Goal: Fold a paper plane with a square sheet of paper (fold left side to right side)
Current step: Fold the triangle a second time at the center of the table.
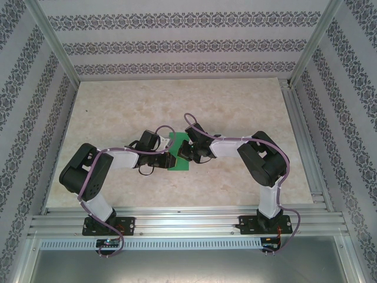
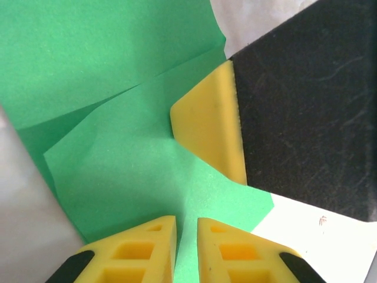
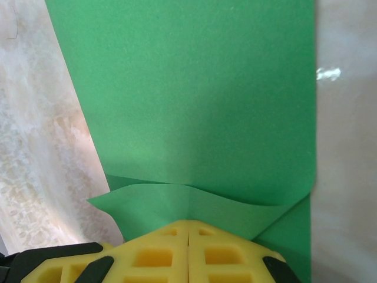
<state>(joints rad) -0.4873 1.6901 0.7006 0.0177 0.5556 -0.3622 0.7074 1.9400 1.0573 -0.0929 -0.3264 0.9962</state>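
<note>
The square sheet of paper (image 1: 178,152) is bright green and lies partly folded at the table's middle, between my two grippers. My left gripper (image 1: 169,154) meets it from the left. In the left wrist view its yellow jaws (image 2: 186,221) stand almost together, with a raised ridge of the sheet (image 2: 118,76) running between them. My right gripper (image 1: 184,151) comes in from the right. Its jaws (image 3: 188,223) are shut, tips on a wavy lifted flap of the sheet (image 3: 200,100). One of its yellow fingers (image 2: 206,124) rests on the paper beside a crease.
The beige marbled table top (image 1: 177,100) stretches behind and beside the paper. Aluminium rails (image 1: 300,141) border its right side and the near edge where the arm bases are bolted. Patterned walls enclose the back and both sides.
</note>
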